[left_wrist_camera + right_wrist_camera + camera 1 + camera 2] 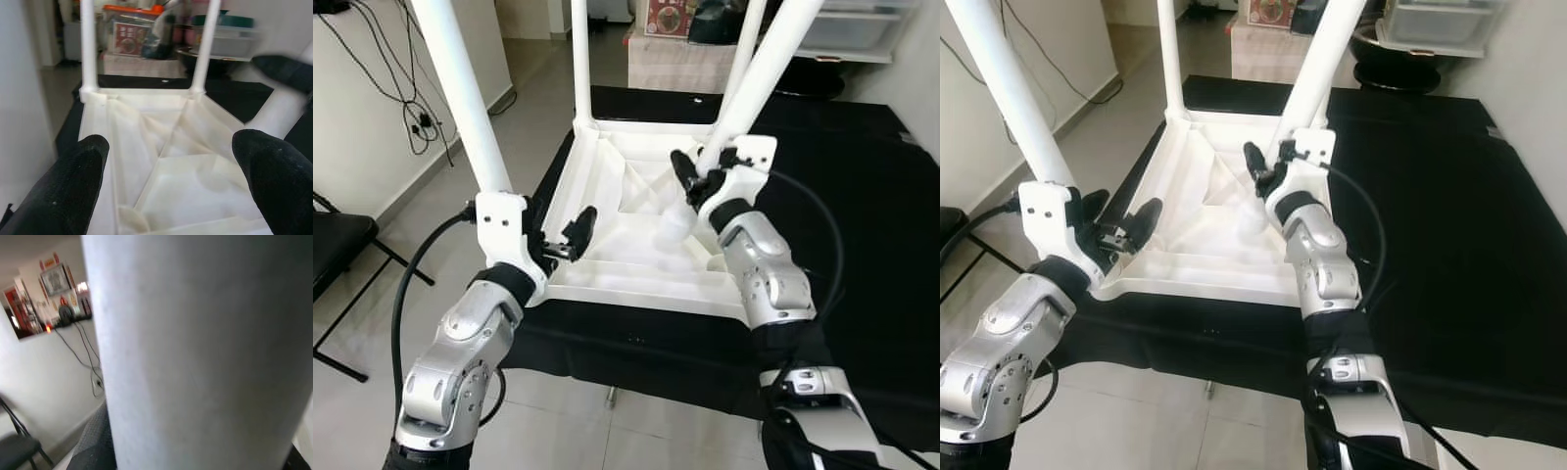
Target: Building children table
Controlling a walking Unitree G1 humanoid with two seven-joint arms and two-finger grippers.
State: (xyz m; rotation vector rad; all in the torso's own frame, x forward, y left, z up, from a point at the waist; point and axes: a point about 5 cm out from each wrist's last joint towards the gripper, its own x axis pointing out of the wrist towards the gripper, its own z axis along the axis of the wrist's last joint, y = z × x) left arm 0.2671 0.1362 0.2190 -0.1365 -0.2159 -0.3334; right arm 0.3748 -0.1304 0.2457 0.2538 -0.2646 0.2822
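Lying upside down on a black-covered worktop (862, 196), the white plastic children's table (636, 220) presents its ribbed underside — a shallow tray of moulded diagonal and straight ribs inside a raised rim. It occupies the worktop's near left corner, its near edge close to the worktop's front edge. Three white round legs rise from its corners: the near left leg (460, 93), the far left leg (580, 59) and the far right leg (744, 54); the fourth leg is loose, at my right gripper, its lower end over the tray.

My left gripper (570, 235) reaches in over the near left corner of the table, just beside the base of the near left leg; its two black fingers (63, 196) stand well apart with nothing between them, the ribbed underside showing through the gap in the left wrist view. My left forearm angles up from below, elbow bent.

My right gripper (697, 174) is raised at the lower part of the loose leg, black fingers (1255, 162) on either side of it; the right wrist view shows the leg's white surface pressed close against the camera. I cannot tell whether the fingers actually clamp the leg. My right forearm rises steeply from the worktop's front edge.

Count — one table, four legs, two grippers. Off the worktop's left edge a black folding chair (337, 255) stands on the tiled floor (460, 196), below cables (416, 117) hanging on the wall.
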